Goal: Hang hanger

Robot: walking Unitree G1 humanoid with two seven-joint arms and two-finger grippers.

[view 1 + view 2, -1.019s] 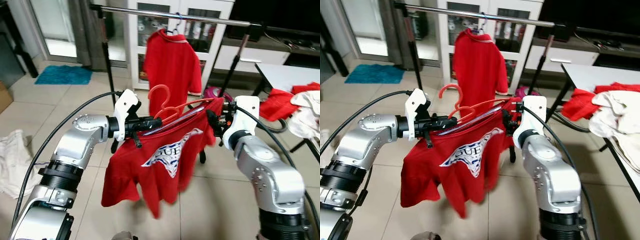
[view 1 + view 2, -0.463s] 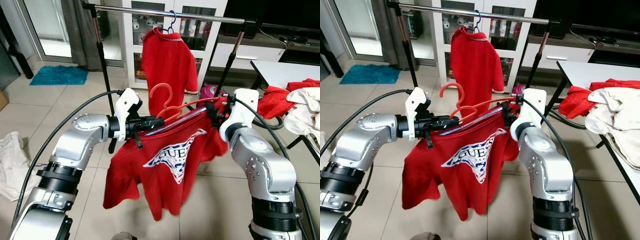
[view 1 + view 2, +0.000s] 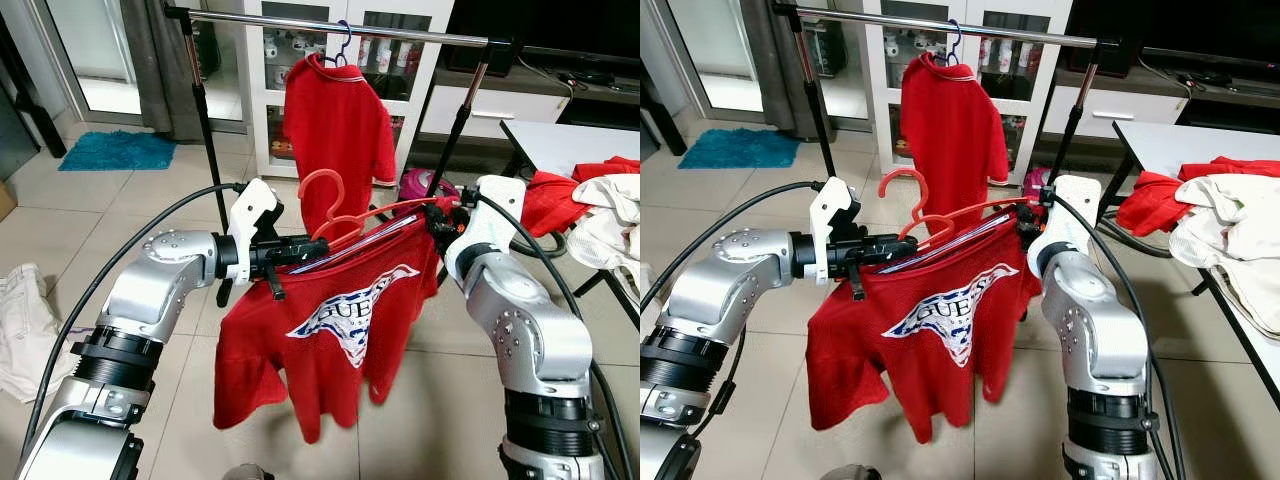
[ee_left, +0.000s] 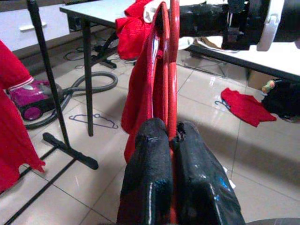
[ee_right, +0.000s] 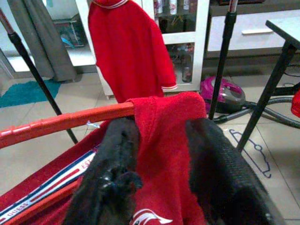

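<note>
A red hanger carries a red T-shirt with a white logo and is held level between my arms, below and in front of the clothes rail. My left gripper is shut on the hanger's left end; in the left wrist view its pads pinch the red bar. My right gripper is at the right shoulder. Its fingers stand apart on either side of the cloth-covered hanger tip. Another red shirt hangs on the rail.
The rail's black stand legs rise on both sides. A table with piled clothes is at the right, with a pink vacuum cleaner on the floor behind. White cloth lies at the left.
The view rose slightly at first. My right arm shifted a little up and right, and the shirt's billowing right side has swung back to hang closer. The left gripper keeps its hold.
</note>
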